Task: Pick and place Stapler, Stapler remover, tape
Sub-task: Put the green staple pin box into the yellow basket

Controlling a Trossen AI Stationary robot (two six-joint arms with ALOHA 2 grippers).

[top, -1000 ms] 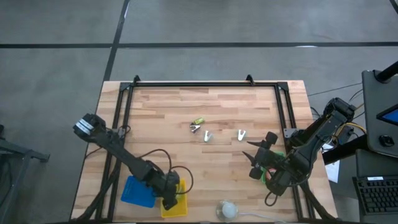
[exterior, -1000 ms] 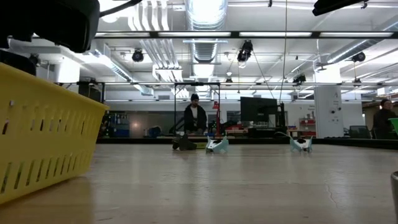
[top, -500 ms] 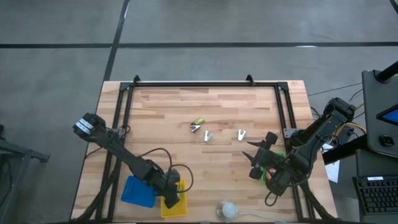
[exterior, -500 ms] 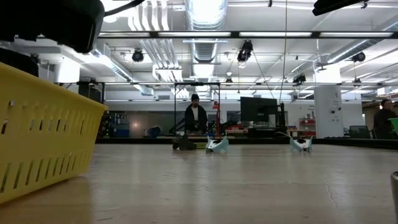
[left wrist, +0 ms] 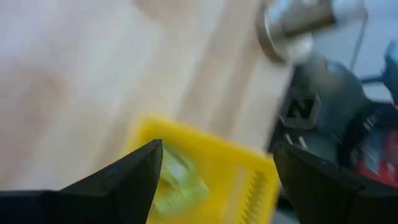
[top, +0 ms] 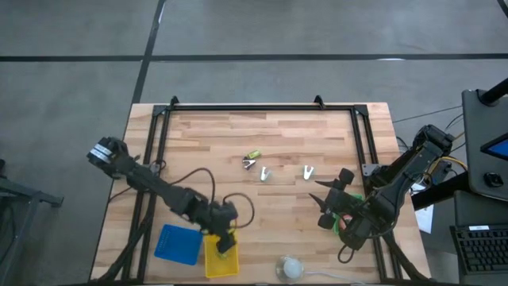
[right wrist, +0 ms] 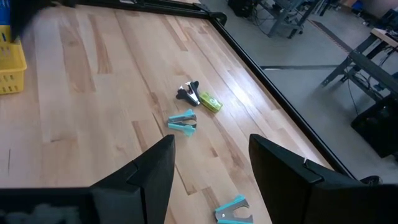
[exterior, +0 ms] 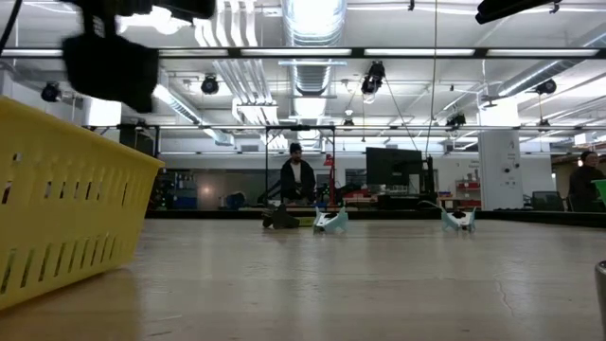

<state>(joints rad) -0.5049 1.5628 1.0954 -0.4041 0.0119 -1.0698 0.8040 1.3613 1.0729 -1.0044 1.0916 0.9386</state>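
My left gripper (top: pixel 226 237) hangs open just above the yellow basket (top: pixel 216 262) near the table's front edge, with nothing between its fingers (left wrist: pixel 217 155). A pale green stapler-like thing (left wrist: pixel 177 182) lies in the basket. On the table's middle lie a small green stapler (top: pixel 253 155), a dark stapler remover (top: pixel 248 164) and two teal stapler removers (top: pixel 264 173) (top: pixel 308 171). My right gripper (top: pixel 328 205) waits open above the table's right side, apart from them (right wrist: pixel 211 143). The tape is out of view.
A blue flat tray (top: pixel 176 244) lies left of the basket. A whitish round object (top: pixel 291 268) sits at the front edge. A black frame (top: pixel 246 108) rims the table. Bare wood lies between the basket and the removers. In the low view a person (exterior: pixel 297 178) stands far behind.
My left gripper has risen from the yellow basket and moved a little toward the table's far edge and right, turning somewhat. The basket has stayed where it was.
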